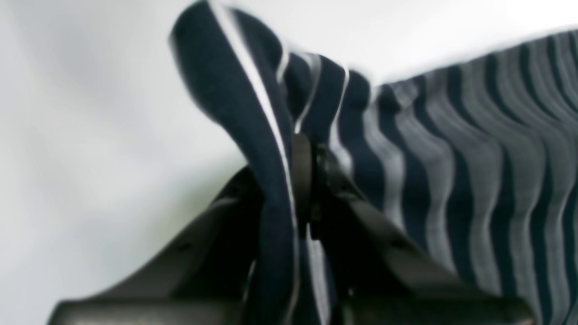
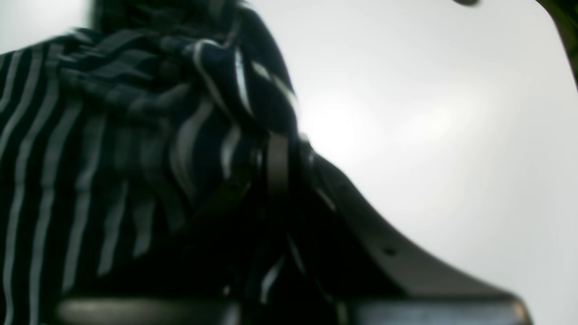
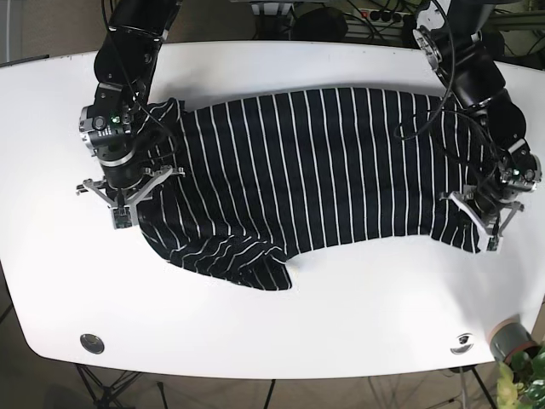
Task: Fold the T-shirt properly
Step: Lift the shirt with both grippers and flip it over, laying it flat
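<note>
A navy T-shirt (image 3: 324, 170) with thin white stripes lies spread across the white table (image 3: 358, 307), its collar end bunched at the left. In the base view my left gripper (image 3: 485, 223) stands at the shirt's right edge. My right gripper (image 3: 136, 204) sits at the shirt's left edge. Up close, the left gripper (image 1: 309, 149) is shut on a raised fold of the striped T-shirt (image 1: 451, 158). The right gripper (image 2: 282, 151) is likewise shut on bunched T-shirt (image 2: 113, 135) cloth. Both wrist views are blurred.
A sleeve (image 3: 243, 260) lies crumpled toward the front of the table. Two round metal fittings (image 3: 91, 342) (image 3: 461, 342) sit near the front edge. A plant pot (image 3: 509, 341) stands beyond the front right corner. Cables (image 3: 426, 111) run along my left arm.
</note>
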Controlling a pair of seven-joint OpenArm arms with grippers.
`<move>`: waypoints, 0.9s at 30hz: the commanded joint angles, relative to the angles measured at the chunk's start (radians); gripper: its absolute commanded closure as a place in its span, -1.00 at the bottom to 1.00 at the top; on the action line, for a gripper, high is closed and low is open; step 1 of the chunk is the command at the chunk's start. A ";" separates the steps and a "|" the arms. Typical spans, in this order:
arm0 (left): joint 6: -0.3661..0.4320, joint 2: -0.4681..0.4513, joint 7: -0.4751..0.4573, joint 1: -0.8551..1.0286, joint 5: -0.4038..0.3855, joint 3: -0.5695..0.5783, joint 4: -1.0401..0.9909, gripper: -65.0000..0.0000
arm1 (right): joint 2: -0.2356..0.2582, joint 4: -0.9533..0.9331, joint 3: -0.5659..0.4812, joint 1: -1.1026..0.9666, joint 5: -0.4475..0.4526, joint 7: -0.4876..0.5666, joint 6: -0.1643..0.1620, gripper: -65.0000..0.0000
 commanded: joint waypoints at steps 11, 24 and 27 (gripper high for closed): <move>-0.001 -0.009 0.044 -0.126 -0.018 0.033 0.103 1.00 | 0.065 -0.036 0.018 0.210 0.009 -0.074 0.003 0.93; 0.002 -0.080 0.046 -0.494 -0.015 0.140 0.017 1.00 | 0.159 -0.242 0.017 0.689 0.007 -0.222 0.049 0.93; 0.002 -0.088 0.046 -0.614 -0.015 0.141 -0.052 1.00 | 0.175 -0.307 0.017 0.827 0.001 -0.265 0.076 0.93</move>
